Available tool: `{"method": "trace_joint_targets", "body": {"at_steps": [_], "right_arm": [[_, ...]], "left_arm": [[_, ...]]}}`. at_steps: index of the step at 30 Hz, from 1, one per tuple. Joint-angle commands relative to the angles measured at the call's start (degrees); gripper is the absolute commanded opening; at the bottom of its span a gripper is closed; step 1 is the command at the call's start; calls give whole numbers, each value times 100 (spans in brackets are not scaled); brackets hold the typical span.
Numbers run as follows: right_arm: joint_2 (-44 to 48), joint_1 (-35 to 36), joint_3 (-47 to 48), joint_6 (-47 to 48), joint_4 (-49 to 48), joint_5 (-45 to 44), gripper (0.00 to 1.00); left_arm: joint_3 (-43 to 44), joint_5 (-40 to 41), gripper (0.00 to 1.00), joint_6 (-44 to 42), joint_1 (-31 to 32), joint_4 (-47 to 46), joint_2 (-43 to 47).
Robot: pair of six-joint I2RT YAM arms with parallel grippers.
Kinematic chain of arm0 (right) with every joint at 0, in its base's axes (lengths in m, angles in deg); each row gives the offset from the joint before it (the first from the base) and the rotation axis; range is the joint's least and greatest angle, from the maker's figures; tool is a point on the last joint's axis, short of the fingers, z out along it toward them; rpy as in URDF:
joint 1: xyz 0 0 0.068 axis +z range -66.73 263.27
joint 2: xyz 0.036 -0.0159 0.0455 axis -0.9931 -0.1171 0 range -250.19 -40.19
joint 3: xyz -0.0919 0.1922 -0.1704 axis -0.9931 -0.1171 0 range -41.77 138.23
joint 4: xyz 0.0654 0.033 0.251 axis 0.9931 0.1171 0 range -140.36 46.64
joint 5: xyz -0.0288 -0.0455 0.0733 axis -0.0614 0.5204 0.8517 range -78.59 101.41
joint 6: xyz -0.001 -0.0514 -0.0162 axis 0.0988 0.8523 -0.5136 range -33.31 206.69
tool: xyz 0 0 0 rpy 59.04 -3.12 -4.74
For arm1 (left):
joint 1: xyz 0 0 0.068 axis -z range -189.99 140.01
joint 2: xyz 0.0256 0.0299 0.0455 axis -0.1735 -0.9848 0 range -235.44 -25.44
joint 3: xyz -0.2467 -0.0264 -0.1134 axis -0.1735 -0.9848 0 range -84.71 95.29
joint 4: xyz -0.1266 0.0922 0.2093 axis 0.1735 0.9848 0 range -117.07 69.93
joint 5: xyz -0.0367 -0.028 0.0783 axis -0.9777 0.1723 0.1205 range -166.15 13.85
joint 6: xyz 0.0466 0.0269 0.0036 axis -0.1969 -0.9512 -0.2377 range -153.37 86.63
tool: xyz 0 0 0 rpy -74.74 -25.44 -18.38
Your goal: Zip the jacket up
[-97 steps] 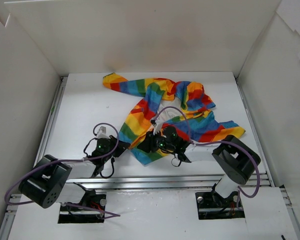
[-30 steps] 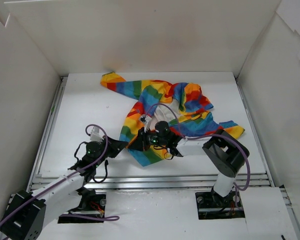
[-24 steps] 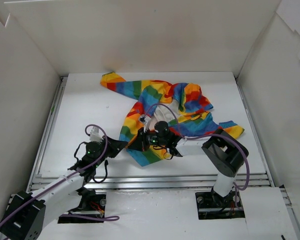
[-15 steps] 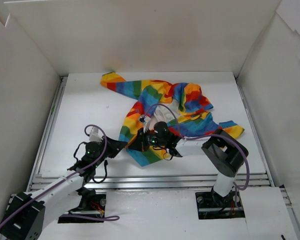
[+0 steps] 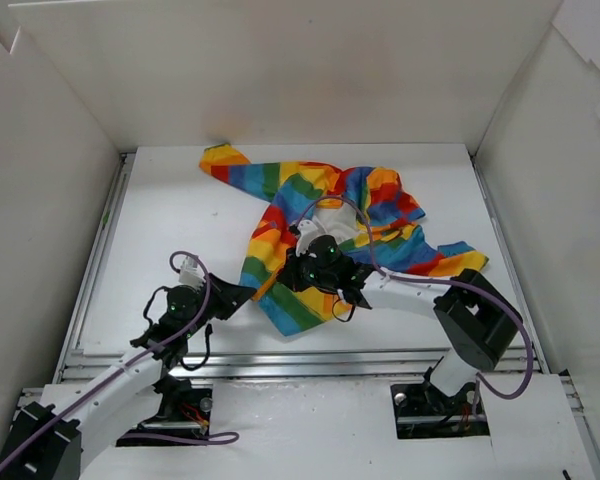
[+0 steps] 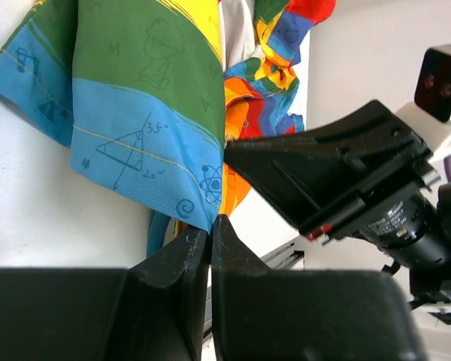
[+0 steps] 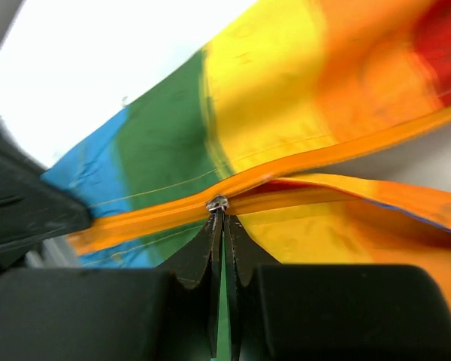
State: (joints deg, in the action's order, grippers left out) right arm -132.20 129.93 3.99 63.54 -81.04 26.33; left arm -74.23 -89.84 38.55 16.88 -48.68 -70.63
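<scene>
Shut tight, the right claw has its two fingers pressed together on the little metal zipper pull. The pull sits just where the two orange zipper strips meet. On the near side of the pull the strips are joined into one line, and on the far side they split apart. The left claw has its fingers together too, and it seems to pinch the blue bottom corner of the jacket, though the cloth between the tips is hard to see. Both claws are close to each other at the near, lower edge of the jacket. The jacket lies crumpled in the middle of the white table, a bit toward the back. One striped sleeve reaches to the far left, and the other sleeve points to the right. Some white lining shows in the middle, just behind the right claw. White walls stand around the table. A purple cable loops by the left claw.
</scene>
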Motion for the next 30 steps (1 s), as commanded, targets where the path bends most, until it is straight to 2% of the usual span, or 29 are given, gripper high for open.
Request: {"method": "trace_joint_targets", "body": {"at_steps": [1,7,13,15,19,20,21,22,24,25,28,30], "right_arm": [[306,-139,337,347,553,-1095,0],[604,-463,215,321,1125,-1746,0],[763,-1508,495,408,1775,-2475,0],[693,-2140,671,409,1837,-2529,0],[316,-3336,1364,286,2012,-1819,0],[158,-3704,1740,251,2109,-1478,0],[122,-3768,1900,268,2162,-1022,0],[130,-3778,1989,364,2171,-417,0],[367,-3402,1937,434,2171,-87,0],[646,-2982,1824,400,2093,158,0],[1026,-2182,876,-135,1075,1026,0],[1132,-1750,312,-372,827,1101,0]], "left_arm": [[121,-178,0,-169,-51,86,194],[340,42,0,-617,-103,980,879],[1376,639,0,-1513,-156,2464,1899],[1737,884,0,-1663,-156,2809,2285],[2124,1149,0,-1953,-156,3364,2681],[2125,1150,0,-1980,-156,3373,2699],[2090,1124,0,-1937,-156,3391,2682],[2037,1088,0,-1901,-156,3391,2665],[1739,975,0,-1726,-156,3304,2621],[1494,965,0,-1638,-156,3242,2620],[1020,965,0,-1278,-156,3259,2716],[860,1122,0,-1102,-156,3434,2813]]}}
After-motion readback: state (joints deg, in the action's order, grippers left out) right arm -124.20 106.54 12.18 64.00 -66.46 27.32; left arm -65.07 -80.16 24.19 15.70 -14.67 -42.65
